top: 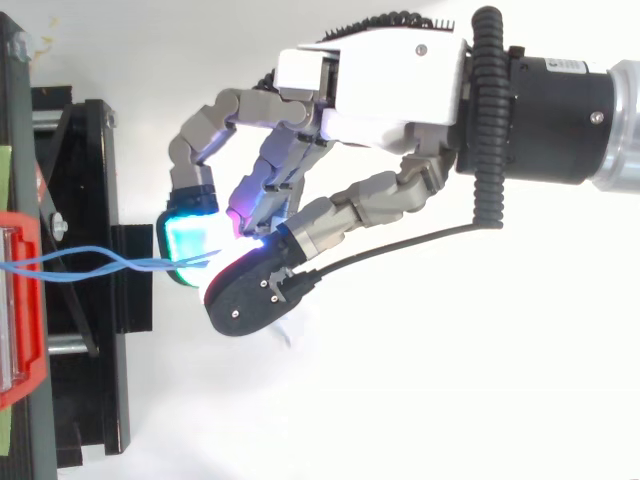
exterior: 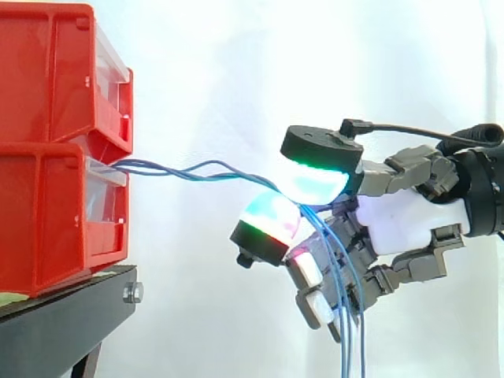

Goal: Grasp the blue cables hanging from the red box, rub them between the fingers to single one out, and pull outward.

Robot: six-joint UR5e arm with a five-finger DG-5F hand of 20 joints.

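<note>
Thin blue cables (exterior: 197,169) run out of the gap between two stacked red bins (exterior: 55,150) and stretch rightward, twisted together, into my hand (exterior: 402,213). The hand is curled on them: a cyan-green glowing fingertip (exterior: 315,181) above and another glowing pad (exterior: 272,220) below pinch the strands. Past the pinch the cables drop down along the lower fingers and hang below the hand. In the top view the blue cables (top: 90,262) leave the red bin (top: 20,300) at the left edge and reach the glowing pads of the hand (top: 380,80).
The red bins rest on a black stand (exterior: 71,315) at the left. A white curtain fills the background. Open space lies below and to the right of the stand, where the arm comes in.
</note>
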